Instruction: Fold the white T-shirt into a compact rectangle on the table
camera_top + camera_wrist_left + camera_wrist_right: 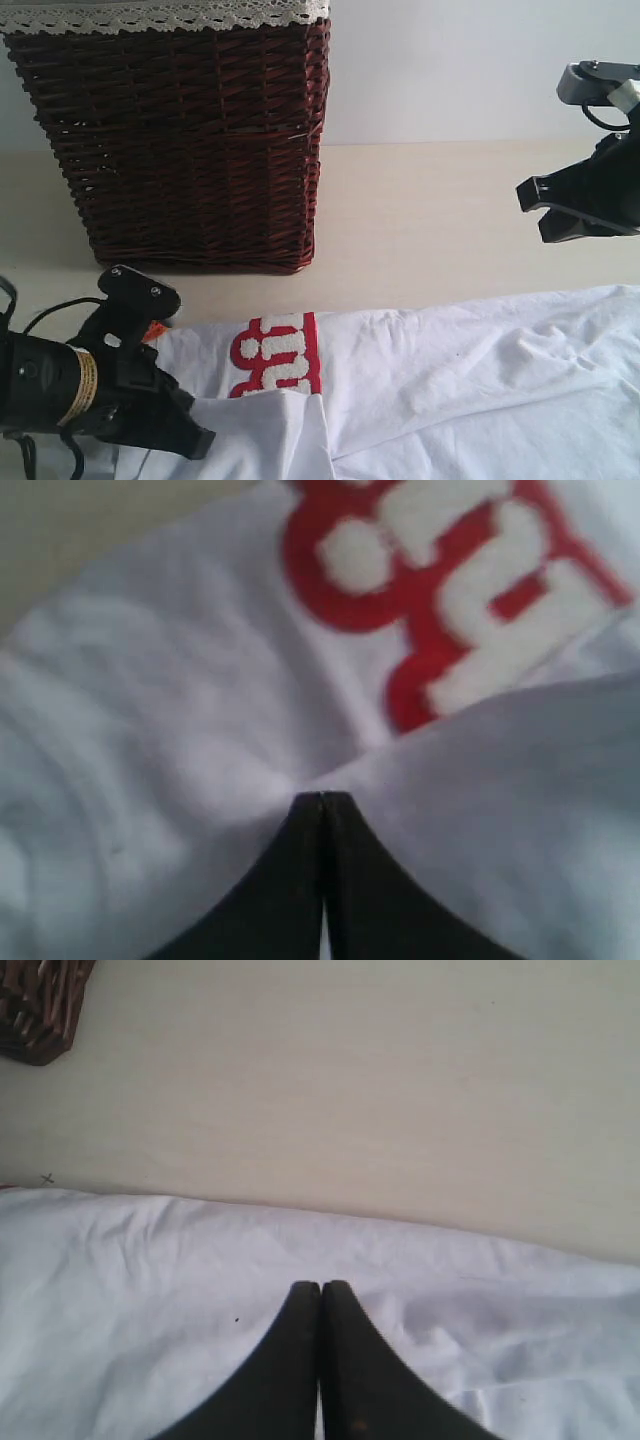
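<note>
The white T-shirt [470, 390] lies spread along the near part of the table [430, 220], with its red-outlined lettering [280, 355] facing up. An orange neck tag [153, 332] peeks out beside the left arm. A flap of the shirt [275, 435] is folded over below the lettering. My left gripper [205, 442] is low at the shirt's left end and shut on the T-shirt [180, 730]; cloth puckers at its tips [322, 798]. My right gripper [535, 212] hangs above the table at the far right, shut and holding nothing, over the shirt's far edge [200, 1260].
A dark wicker basket [190, 140] with white lace trim [170, 14] stands at the back left of the table, against a pale wall [450, 60]. Bare tabletop [380, 1090] stretches between the basket and the shirt.
</note>
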Controlling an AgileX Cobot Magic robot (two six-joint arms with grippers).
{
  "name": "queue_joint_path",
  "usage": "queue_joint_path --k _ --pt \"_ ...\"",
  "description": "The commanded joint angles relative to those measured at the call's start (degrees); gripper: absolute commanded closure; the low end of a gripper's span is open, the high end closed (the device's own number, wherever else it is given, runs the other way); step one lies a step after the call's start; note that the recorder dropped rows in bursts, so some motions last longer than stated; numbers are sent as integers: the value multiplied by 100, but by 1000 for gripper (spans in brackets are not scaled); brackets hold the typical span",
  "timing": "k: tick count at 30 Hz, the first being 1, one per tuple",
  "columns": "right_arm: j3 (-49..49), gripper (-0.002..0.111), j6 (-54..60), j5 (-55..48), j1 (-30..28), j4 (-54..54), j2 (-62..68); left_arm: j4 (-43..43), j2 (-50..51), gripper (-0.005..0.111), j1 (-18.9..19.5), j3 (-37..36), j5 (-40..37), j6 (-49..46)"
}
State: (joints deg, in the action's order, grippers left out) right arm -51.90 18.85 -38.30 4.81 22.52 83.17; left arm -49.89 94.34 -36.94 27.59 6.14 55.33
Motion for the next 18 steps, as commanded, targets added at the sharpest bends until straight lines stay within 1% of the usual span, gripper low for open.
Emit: queue_joint_path --k 1,4,9,14,18 --pt "-54 108 61 -39 -14 -49 -68 74 355 107 297 418 -1490 74" --pt "-54 108 61 -63 -14 -49 -68 89 355 107 685 336 -1701 74" --pt "-54 108 61 -107 -14 -38 -68 89 355 107 1034 309 -2028 62" --pt "-54 108 61 -130 -14 -38 -68 -43 246 107 1100 309 -2105 96" --pt "-54 108 61 -139 -14 -38 -68 -109 -266 107 1100 309 -1982 336"
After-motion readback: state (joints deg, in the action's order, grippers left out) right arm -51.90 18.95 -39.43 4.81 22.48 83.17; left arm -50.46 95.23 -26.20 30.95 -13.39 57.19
